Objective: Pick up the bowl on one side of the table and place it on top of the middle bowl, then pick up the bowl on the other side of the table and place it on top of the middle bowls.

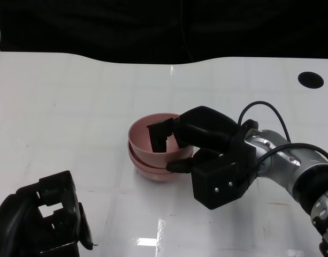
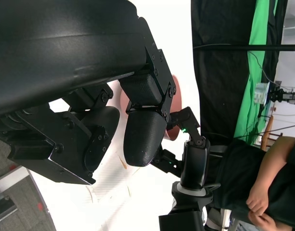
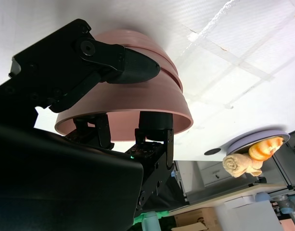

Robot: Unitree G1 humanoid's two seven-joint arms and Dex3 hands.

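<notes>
The robot's right hand (image 1: 198, 147) grips the rim of the top bowl (image 1: 147, 140), with fingers (image 1: 162, 134) hooked inside the bowl and the thumb (image 1: 180, 166) pressed against its outer wall. The right wrist view shows the same pinch from close behind: black fingers (image 3: 154, 127) inside the pink bowl (image 3: 137, 103) and the thumb (image 3: 123, 62) lying across its outside. The top bowl sits nested in a stack (image 1: 153, 168) of pink bowls, whose lower rims show as ridges just beneath it. The stack stands near the middle of the white table (image 1: 73, 101), somewhat toward its near edge. The silver right forearm (image 1: 292, 166) reaches in from the table's near right, a black cable looping above it.

The left hand (image 1: 43, 219) rests at the table's near left corner, well apart from the stack, fingers curled in with nothing visible in them. In the left wrist view its black shell (image 2: 65, 62) and one finger (image 2: 145, 134) fill most of the picture, with a sliver of the pink stack (image 2: 173, 91) beyond.

A dark round hole (image 1: 310, 80) marks the table's far right corner. A seated person (image 2: 267, 187) shows beside the table in the left wrist view, against a green backdrop (image 2: 255, 67).
</notes>
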